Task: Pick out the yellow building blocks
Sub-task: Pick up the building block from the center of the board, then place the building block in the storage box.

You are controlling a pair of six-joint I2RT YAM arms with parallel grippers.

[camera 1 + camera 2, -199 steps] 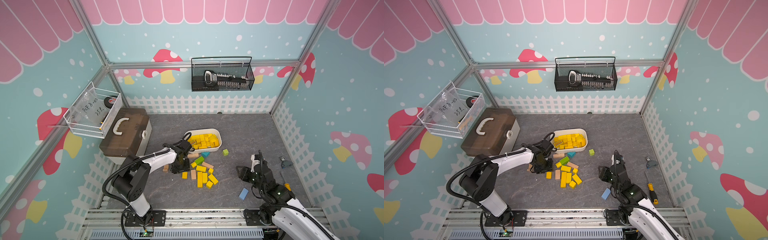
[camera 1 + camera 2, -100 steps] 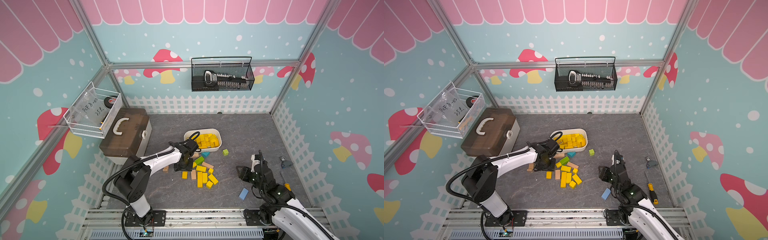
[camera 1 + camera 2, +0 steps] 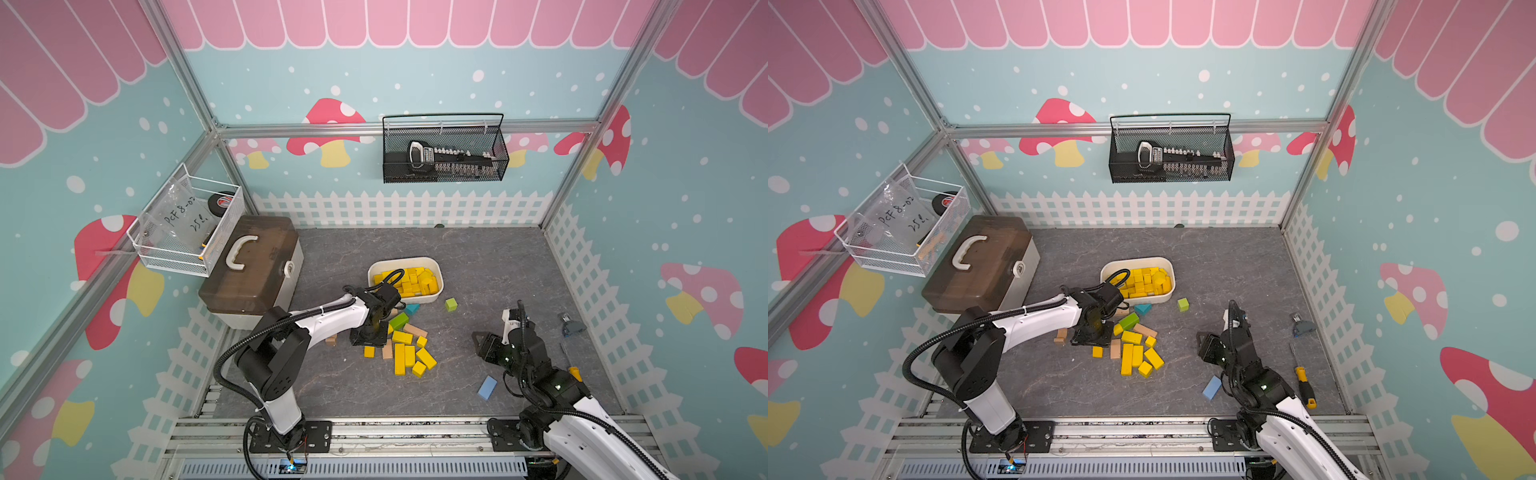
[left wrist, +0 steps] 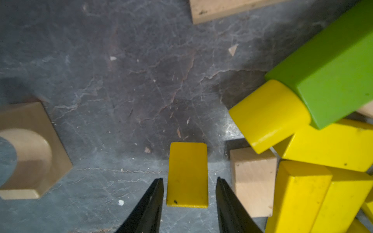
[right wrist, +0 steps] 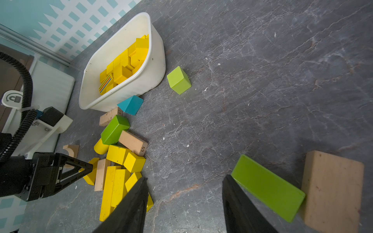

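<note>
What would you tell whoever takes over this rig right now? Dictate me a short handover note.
Left gripper: open, jaws straddling a small yellow block on the floor, slim gaps either side, not yet gripping.
Right gripper: open, empty, over the floor.
Done: many yellow blocks lie in the white tub.
To do: a loose yellow cluster near the tub, mixed with several tan blocks, a green block and a teal block; move each yellow one into the tub, leave other colours.
</note>
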